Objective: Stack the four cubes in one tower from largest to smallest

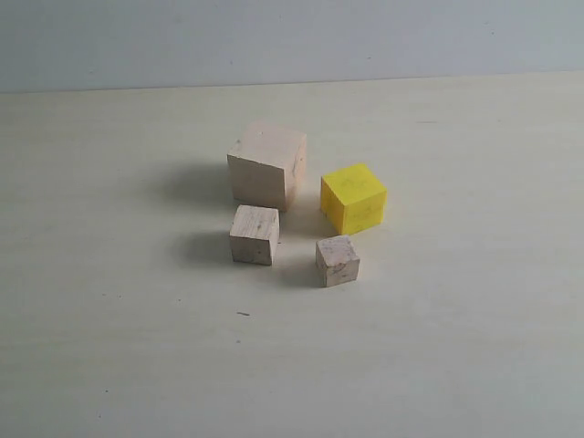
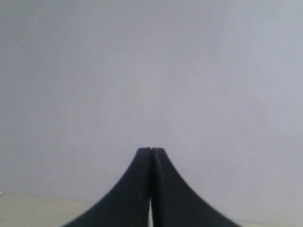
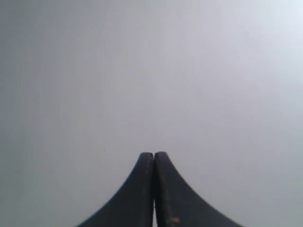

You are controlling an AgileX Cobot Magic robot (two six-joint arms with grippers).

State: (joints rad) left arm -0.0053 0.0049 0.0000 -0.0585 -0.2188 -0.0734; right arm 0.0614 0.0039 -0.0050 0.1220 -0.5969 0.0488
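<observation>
Pale grey wall [image 2: 142, 71] fills both wrist views, with only a sliver of light tabletop at one edge of the left one. Left gripper [image 2: 150, 151] first: its two black fingertips are pressed flat against each other, no gap between them, and it has hold of nothing. Right gripper [image 3: 154, 155], same story: tips closed together, nothing between them, aimed at bare wall. Out to the exterior view now, where the pale table [image 1: 456, 347] carries all four blocks, each on its own, none stacked. The large cube [image 1: 265, 169] of unpainted wood sits at the back. The yellow cube [image 1: 353, 198] stands just beside it on the right, a touch nearer the camera, with a narrow gap showing. The medium cube [image 1: 255, 234] sits just in front of the large one. The small cube [image 1: 338, 261] is nearest, in front of the yellow one and apart from the medium one. Shadows fall to the left.
</observation>
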